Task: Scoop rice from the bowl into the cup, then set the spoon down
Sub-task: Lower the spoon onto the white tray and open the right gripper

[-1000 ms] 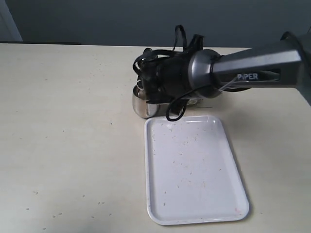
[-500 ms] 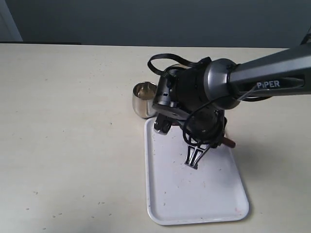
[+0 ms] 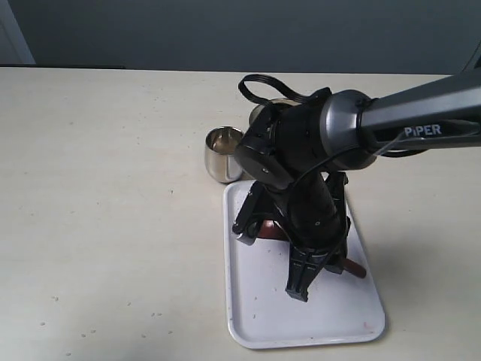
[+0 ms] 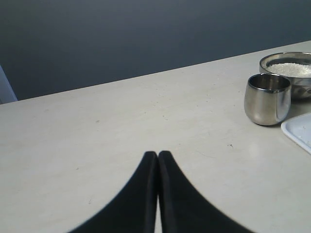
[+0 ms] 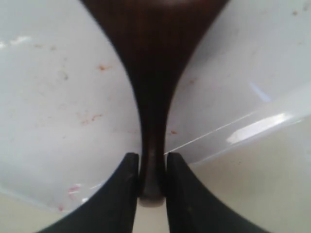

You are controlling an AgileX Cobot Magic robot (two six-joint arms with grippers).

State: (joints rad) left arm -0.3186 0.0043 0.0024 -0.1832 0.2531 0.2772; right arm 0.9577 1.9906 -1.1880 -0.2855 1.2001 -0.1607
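My right gripper (image 5: 153, 167) is shut on the end of the dark reddish-brown wooden spoon (image 5: 150, 73), whose handle tip reaches just past the white tray's (image 5: 58, 97) rim. In the exterior view the right arm (image 3: 301, 203) hangs low over the tray (image 3: 263, 308); parts of the spoon (image 3: 264, 228) show beneath it. The steel cup (image 3: 223, 154) stands just behind the tray's far left corner. The bowl (image 3: 261, 113) is mostly hidden by the arm. From the left wrist I see the cup (image 4: 267, 98), the bowl (image 4: 301, 87) and the rice (image 4: 291, 69). My left gripper (image 4: 158, 155) is shut and empty.
Small dark and reddish-brown specks dot the tray floor and the beige table (image 3: 113, 226). The table stretches wide to the left of the tray. A dark wall rises behind the table's far edge.
The right arm has swung from above the cup and bowl forward and down over the tray, bringing the spoon low onto it. The cup is now uncovered.
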